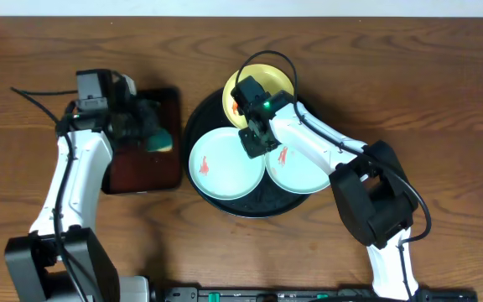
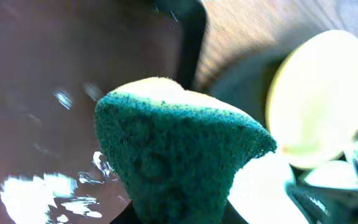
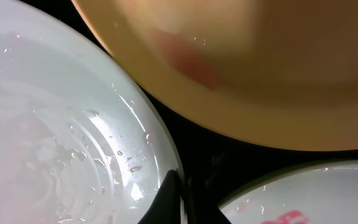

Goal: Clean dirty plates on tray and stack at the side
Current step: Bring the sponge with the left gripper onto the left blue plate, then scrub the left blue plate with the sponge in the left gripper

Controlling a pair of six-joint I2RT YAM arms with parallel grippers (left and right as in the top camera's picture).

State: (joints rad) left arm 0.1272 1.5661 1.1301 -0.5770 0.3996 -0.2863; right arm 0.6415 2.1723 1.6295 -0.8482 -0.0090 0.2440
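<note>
The black round tray (image 1: 250, 208) holds three plates. The pale yellow plate (image 1: 267, 82) lies at the back, a mint plate (image 1: 219, 168) at the left, and a second mint plate (image 1: 302, 174) at the right. All three carry a red smear. My right gripper (image 1: 255, 141) is shut on the left mint plate's right rim. In the right wrist view its fingers (image 3: 179, 200) pinch that wet rim (image 3: 73, 143), with the yellow plate (image 3: 260, 68) above. My left gripper (image 1: 145, 127) is shut on a green and yellow sponge (image 2: 179, 155) over the brown tray.
A rectangular reddish-brown tray (image 1: 141, 172) lies left of the black tray and looks wet in the left wrist view (image 2: 36, 124). Wooden table (image 1: 443, 101) surrounds both trays. Cables run along both arms.
</note>
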